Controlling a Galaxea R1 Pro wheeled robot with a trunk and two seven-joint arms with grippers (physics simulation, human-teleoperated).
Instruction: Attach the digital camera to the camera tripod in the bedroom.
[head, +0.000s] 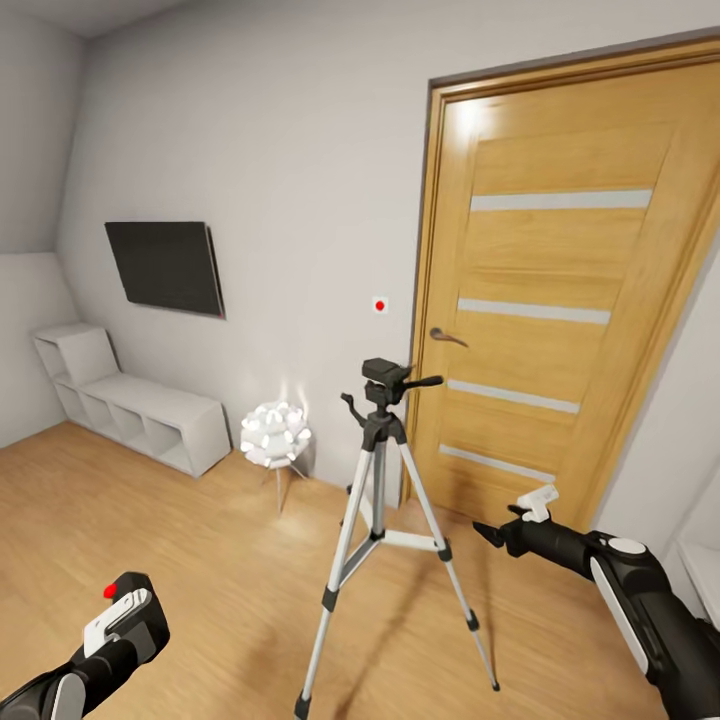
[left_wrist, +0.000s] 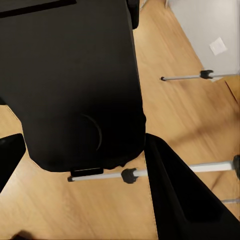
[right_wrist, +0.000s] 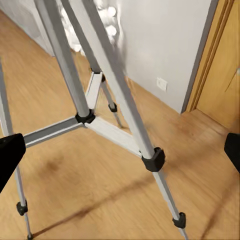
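At the centre of the head view, the camera tripod (head: 385, 530) stands upright on the light wood floor (head: 180, 540) before a wooden door (head: 560, 300), silver legs splayed, black head topmost; a white ball-shaped lamp (head: 275, 433) glows left of it, beside white cube shelves (head: 130, 405) under a dark wall panel (head: 165, 266); at lower left, the left gripper (head: 125, 610) rises; in the left wrist view its fingers (left_wrist: 185, 200) clamp the matte-black digital camera (left_wrist: 75, 85) above tripod legs; at lower right, the right gripper (head: 495, 535) points toward the tripod, its jaws spread wide and empty in the right wrist view, flanking the leg braces.
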